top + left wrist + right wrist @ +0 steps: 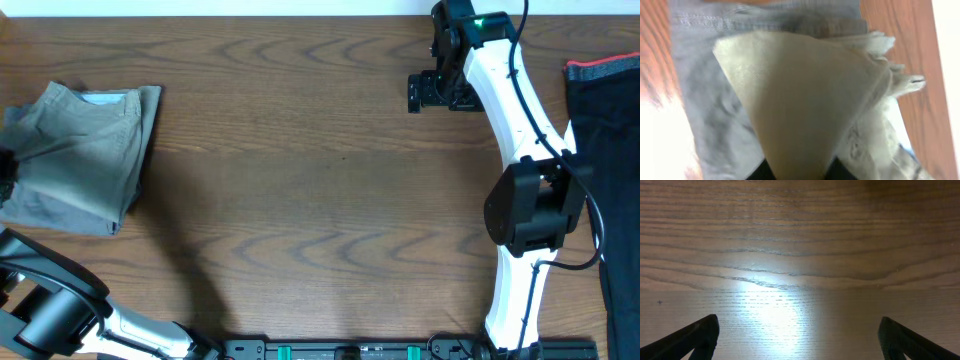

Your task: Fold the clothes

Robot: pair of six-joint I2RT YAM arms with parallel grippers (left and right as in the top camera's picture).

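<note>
With left gripper [795, 174] pinching a pale flap [800, 95] of the khaki-green shorts [85, 150] at the left end of the table [320, 190], pull slowly, lay it flat, and leave the wide-open right gripper [800, 345] out of it.

Brown wood-grain table [300, 150] right across the overhead view, wavy lines running through it. In the right wrist view, a bright glare patch [770, 315] sits on the wood. Over at the far right edge, a dark cloth [608, 140] lies on the table, red band [605, 66] along its top, running out of frame.
</note>
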